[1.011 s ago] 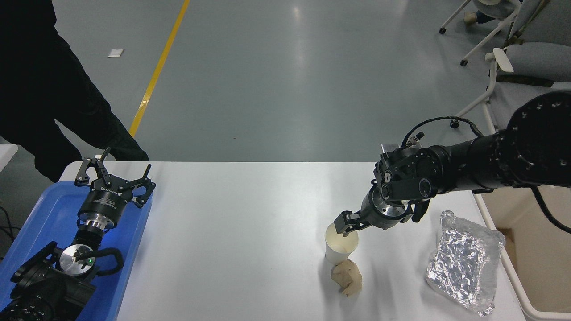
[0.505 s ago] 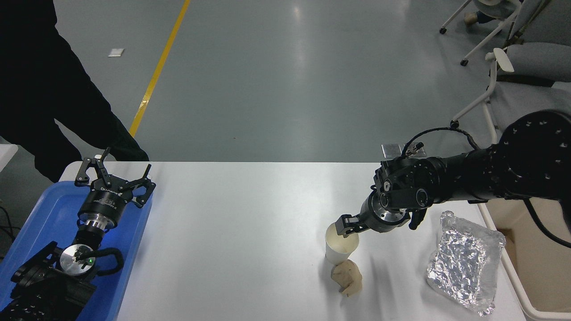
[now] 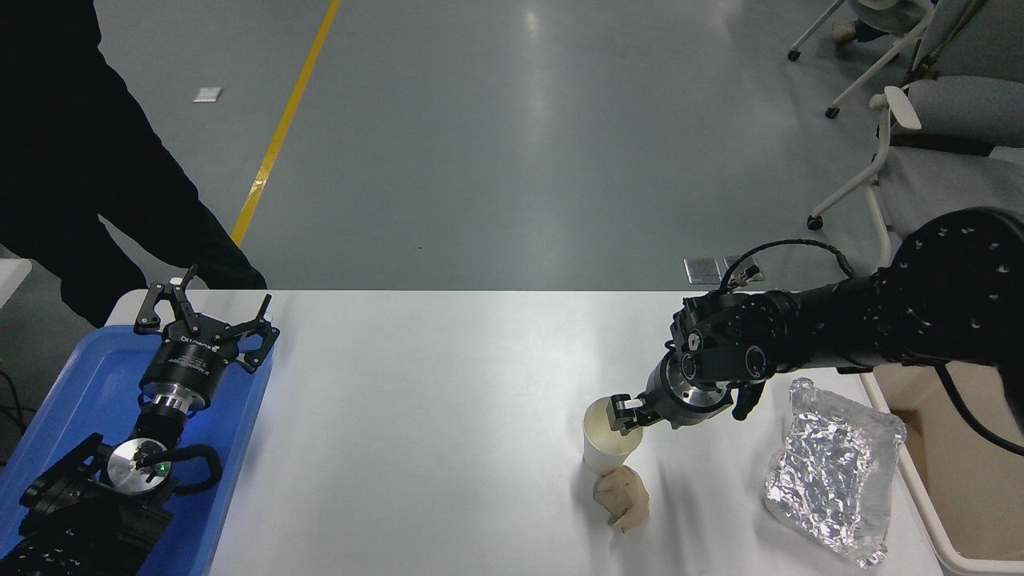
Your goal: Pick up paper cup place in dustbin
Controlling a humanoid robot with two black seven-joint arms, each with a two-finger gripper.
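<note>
The dustbin [image 3: 944,448] sits just right of the right gripper [image 3: 626,414], past the foil bag [image 3: 832,468]. That gripper pinches the paper cup [image 3: 610,438] by its right rim, one finger inside. Lift straight up (the paper wad [image 3: 622,498] touches the cup's base) before swinging right. The left gripper [image 3: 204,320] is parked, spread.

tan paper wad [image 3: 622,498], foil bag [image 3: 832,470], blue tray [image 3: 72,400]

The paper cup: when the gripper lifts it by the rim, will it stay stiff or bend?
The paper cup looks thin-walled, so its rim probably dents under the right gripper. It seems empty and probably light. Standing upright against the crumpled paper wad, it may tip if nudged.
</note>
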